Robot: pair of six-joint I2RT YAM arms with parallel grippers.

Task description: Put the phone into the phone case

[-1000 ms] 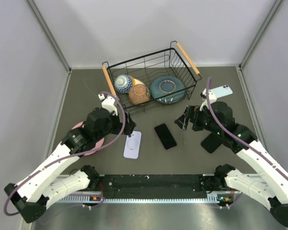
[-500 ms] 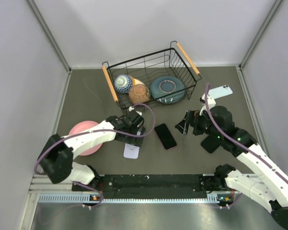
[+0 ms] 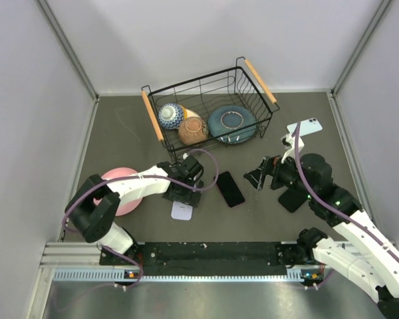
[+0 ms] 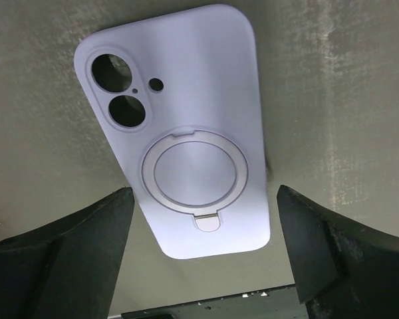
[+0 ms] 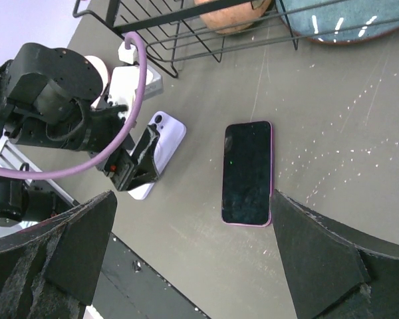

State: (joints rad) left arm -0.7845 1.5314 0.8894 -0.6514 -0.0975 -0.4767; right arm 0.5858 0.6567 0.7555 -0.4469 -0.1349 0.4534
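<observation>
The phone (image 3: 229,189) lies flat, screen up, on the grey table; it also shows in the right wrist view (image 5: 247,173), black with a thin pink edge. The pale lavender phone case (image 4: 179,126) lies back up with a ring mark on its middle; in the top view only its near end (image 3: 181,211) shows from under my left gripper. My left gripper (image 3: 183,193) hovers open right over the case, one jaw on each side, touching nothing. My right gripper (image 3: 256,176) is open and empty, just right of the phone. The left gripper also shows in the right wrist view (image 5: 136,163).
A black wire basket (image 3: 209,109) at the back holds bowls and a teal plate. A pink plate (image 3: 123,189) lies at the left. A pale blue phone (image 3: 304,127) lies at the back right. Another black handset (image 3: 293,197) lies under my right arm.
My left arm has swung right and stretched low, bringing its open gripper down over the case. My right gripper has barely moved.
</observation>
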